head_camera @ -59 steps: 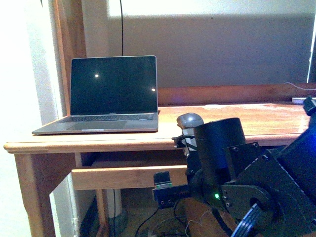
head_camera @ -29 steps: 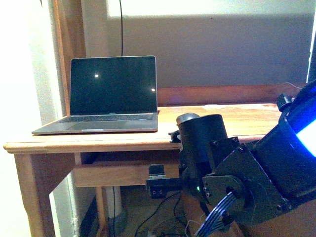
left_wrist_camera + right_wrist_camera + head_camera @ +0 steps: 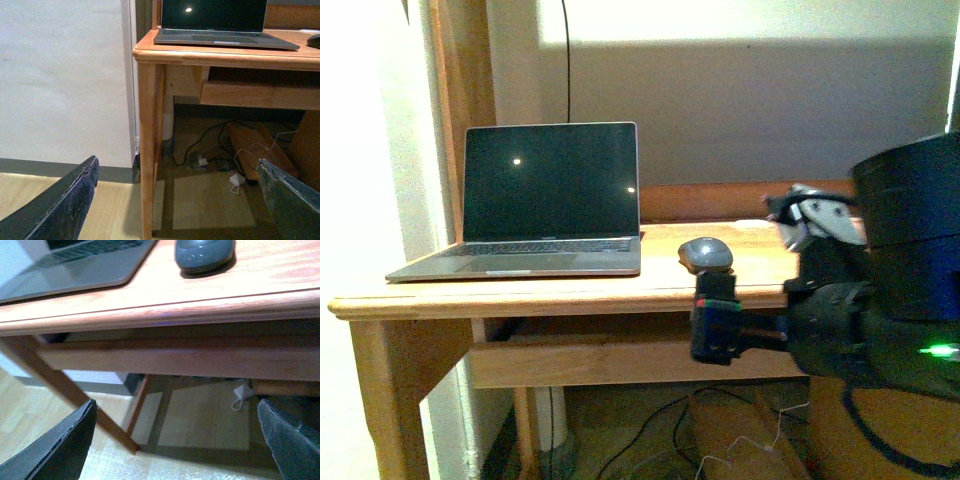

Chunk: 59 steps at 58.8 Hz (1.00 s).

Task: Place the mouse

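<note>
Desk top (image 3: 570, 290) is pretty open on the right side — bare wood from the mouse (image 3: 706, 254) out toward the far right, with only the mouse itself sitting there, just right of the laptop (image 3: 535, 215). The laptop eats up the left half, lid up, so nothing passes through there low. A raised wooden back rail (image 3: 720, 200) blocks the far edge. The right arm's own bulk (image 3: 880, 300) hangs in front of the near right edge. Under the top, a drawer front (image 3: 175, 360) narrows the gap; the floor below has loose cables (image 3: 210, 150) and a white adapter (image 3: 236, 179) — the desk leg (image 3: 150, 150) stands at the near left corner.
</note>
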Motion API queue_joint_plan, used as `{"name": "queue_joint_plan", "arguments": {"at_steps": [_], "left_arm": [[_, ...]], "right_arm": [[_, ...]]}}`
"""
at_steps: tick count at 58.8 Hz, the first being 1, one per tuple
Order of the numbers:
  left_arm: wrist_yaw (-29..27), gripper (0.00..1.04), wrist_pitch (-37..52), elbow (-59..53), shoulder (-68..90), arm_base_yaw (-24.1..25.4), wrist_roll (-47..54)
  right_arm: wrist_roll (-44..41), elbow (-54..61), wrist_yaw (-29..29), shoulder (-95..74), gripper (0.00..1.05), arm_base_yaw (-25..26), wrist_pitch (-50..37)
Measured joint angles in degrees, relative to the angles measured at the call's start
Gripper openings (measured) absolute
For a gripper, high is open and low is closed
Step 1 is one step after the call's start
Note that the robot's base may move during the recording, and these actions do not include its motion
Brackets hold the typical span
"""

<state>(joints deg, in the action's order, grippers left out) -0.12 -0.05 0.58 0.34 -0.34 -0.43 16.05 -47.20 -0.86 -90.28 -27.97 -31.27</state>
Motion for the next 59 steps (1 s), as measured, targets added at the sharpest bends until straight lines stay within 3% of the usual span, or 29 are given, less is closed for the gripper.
{"name": "queue_joint_plan", "arguments": {"at_steps": [19,28,41,52,55,57,59], "left_arm": [[0.0,0.97,0.0,0.0,0.0,0.0,0.0],[0.0,0.97,0.0,0.0,0.0,0.0,0.0],[0.0,0.97,0.0,0.0,0.0,0.0,0.0],[0.0,0.97,0.0,0.0,0.0,0.0,0.0],[0.1,0.97,0.0,0.0,0.0,0.0,0.0],[-0.1,0.97,0.0,0.0,0.0,0.0,0.0],[0.0,0.97,0.0,0.0,0.0,0.0,0.0]], "right_arm": [[9.7,24.4,-12.1,38.4,0.97,4.9,9.4],[11.6,30.3,-11.8,50.0,0.97,5.9,13.2],[12.9,36.8,-3.0,61.4,0.97,6.0,19.9],[11.8,41.2,3.5,74.5,0.97,1.9,29.8],[3.4,43.3,18.7,77.3,0.86,-1.9,24.4],[-3.6,43.8,25.4,79.3,0.77,-1.0,24.4],[-6.1,44.1,26.0,80.4,0.72,0.2,25.0]]}}
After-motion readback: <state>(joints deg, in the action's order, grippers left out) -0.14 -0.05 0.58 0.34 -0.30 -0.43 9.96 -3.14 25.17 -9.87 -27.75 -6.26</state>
